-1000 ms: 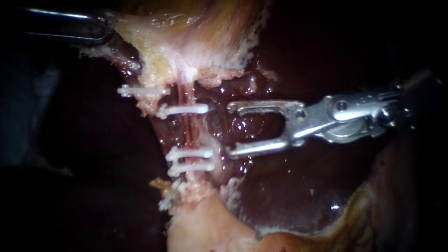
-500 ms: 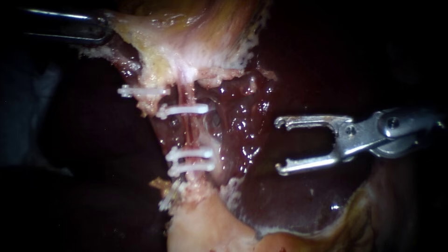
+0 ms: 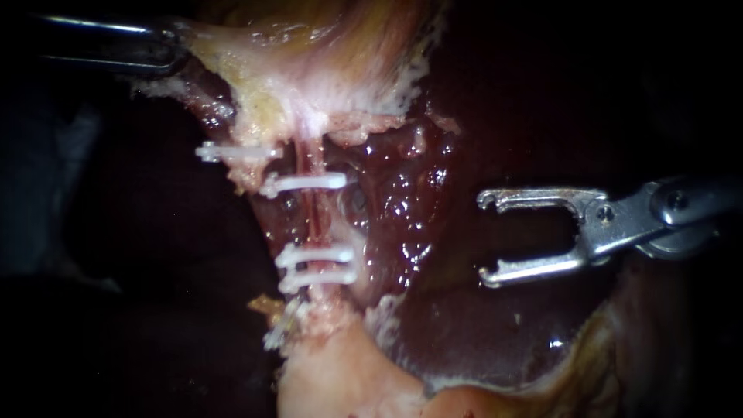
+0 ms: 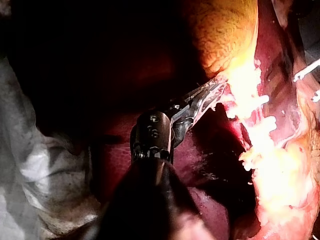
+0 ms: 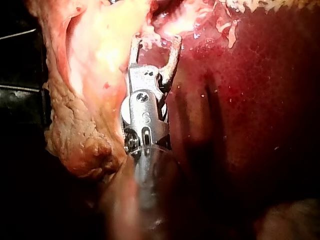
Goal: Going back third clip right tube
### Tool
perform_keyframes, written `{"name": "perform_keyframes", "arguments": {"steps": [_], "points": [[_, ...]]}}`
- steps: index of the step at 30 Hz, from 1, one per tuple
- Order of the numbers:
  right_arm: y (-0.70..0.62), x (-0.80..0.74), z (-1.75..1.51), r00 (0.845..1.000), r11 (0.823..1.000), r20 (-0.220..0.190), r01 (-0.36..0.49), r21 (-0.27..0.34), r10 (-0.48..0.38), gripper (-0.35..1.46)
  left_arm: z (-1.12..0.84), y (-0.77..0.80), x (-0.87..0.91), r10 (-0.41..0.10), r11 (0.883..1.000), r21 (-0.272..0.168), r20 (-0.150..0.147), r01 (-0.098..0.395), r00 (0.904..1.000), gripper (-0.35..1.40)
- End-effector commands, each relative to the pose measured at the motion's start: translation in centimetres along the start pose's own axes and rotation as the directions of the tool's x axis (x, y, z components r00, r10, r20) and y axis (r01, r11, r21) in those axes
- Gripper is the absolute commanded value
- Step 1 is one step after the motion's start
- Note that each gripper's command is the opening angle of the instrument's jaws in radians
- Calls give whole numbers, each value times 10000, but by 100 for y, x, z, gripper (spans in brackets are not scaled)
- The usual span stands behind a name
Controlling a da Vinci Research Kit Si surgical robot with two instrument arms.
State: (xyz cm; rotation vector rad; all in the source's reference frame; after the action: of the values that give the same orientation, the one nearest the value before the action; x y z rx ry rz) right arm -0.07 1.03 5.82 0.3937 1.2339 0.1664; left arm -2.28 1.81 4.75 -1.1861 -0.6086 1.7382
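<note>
Three white clips [image 3: 317, 254] sit across the right tube [image 3: 312, 220] near the middle of the endoscope view. One is at the 12 o'clock end of the bare stretch and two lie close together at the 6 o'clock end. A fourth clip [image 3: 232, 152] crosses a strand off toward 10 o'clock. The right instrument [image 3: 487, 238] hangs out at 3 o'clock, well apart from the tube, its jaws spread wide and empty over the dark liver [image 3: 480, 333]. Up at 10 o'clock the left instrument [image 3: 174, 42] has its jaws pinched on pale tissue [image 3: 309, 62], drawing it taut. From where I stand, the worry is a spread jaw tip raking the liver as it moves, or the left hold slipping, so the tube sags and drags on its clips
</note>
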Motion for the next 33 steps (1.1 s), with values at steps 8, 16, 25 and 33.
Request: {"name": "perform_keyframes", "arguments": {"steps": [8,16,25,33], "points": [[0,1,-2,10000,10000,-3,-7,8,7,50,23,-3,-15,86,10000,3,77,-86,9999,-35],[-1,1,-2,10000,10000,-4,-7,11,7,50,57,-4,-35,214,9997,-74,248,-212,9995,-35],[-1,1,-2,10000,10000,-4,-7,10,7,50,84,-3,-47,302,9994,-163,338,-296,9990,-35],[-1,1,-2,10000,10000,-4,-8,10,8,50,86,-3,-49,315,9993,-195,352,-308,9989,-35]]}}
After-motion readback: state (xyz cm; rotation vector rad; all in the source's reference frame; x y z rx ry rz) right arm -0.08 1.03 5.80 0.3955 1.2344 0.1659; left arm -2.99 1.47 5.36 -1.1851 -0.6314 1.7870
